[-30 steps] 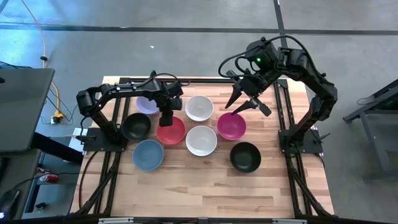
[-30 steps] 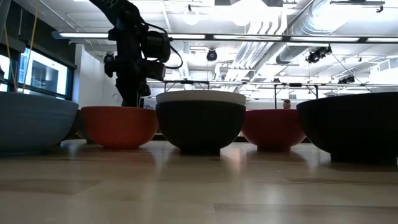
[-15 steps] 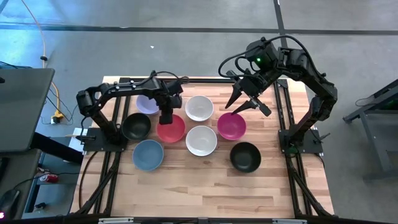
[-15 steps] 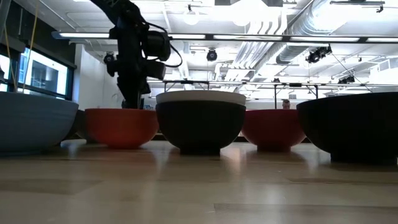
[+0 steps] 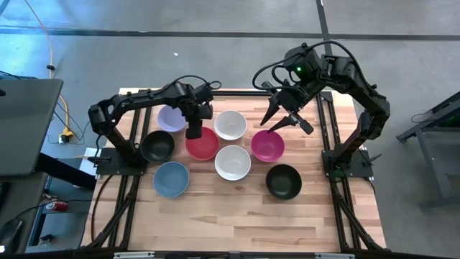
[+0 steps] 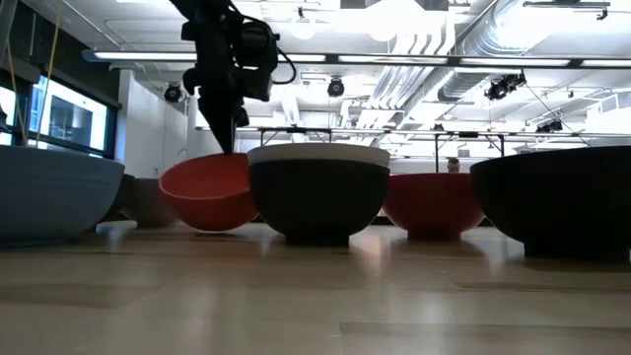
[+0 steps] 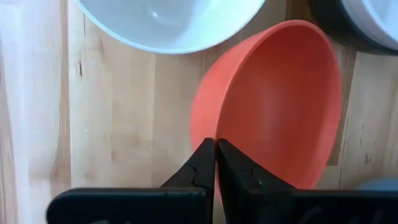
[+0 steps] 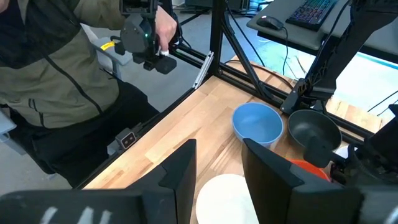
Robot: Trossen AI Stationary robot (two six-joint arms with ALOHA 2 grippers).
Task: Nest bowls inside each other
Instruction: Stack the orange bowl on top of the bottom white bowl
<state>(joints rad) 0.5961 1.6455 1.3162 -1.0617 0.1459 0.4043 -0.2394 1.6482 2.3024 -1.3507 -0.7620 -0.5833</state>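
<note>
Left of centre in the overhead frame, my left gripper (image 5: 194,132) is clamped on the red bowl's (image 5: 203,143) rim and has just tipped it off the table, so the nesting carry is starting. My right gripper (image 5: 277,119) hangs spread over the magenta bowl (image 5: 267,146).

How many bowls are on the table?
8, none stacked: lavender, white at the back; black, red, white, magenta in the middle; blue, black in front.
</note>
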